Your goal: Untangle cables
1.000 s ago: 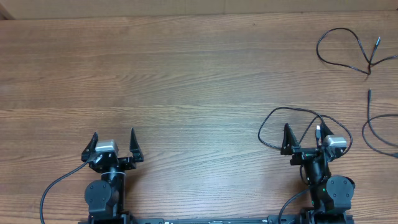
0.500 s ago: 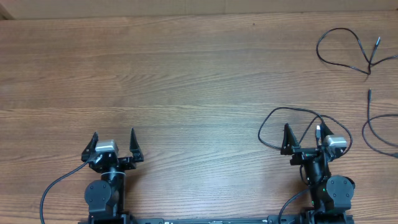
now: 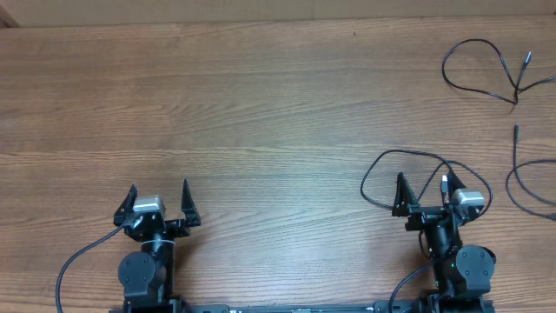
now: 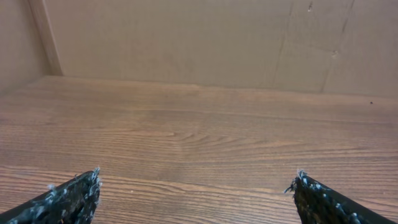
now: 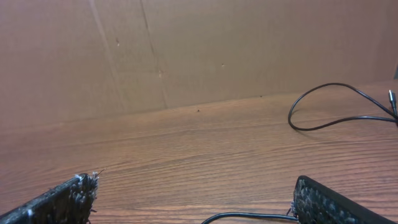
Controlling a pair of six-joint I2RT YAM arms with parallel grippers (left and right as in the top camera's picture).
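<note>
Three cables [image 3: 486, 69] lie apart on the counter's [image 3: 261, 104] right side: one looped at the far corner, one at the edge, one curling under the right claw [image 3: 423, 184]. Nothing has shifted. It and the left claw [image 3: 158, 188] stay spread and empty, so untangling looks finished or paused.

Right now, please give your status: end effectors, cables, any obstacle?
Left end effector open, empty. Right end effector open, empty; one cable looped beneath it. More cables at far right. Nothing in the way.

Wooden table [image 3: 261, 104], thin black cables [image 3: 444, 65] toward its right
</note>
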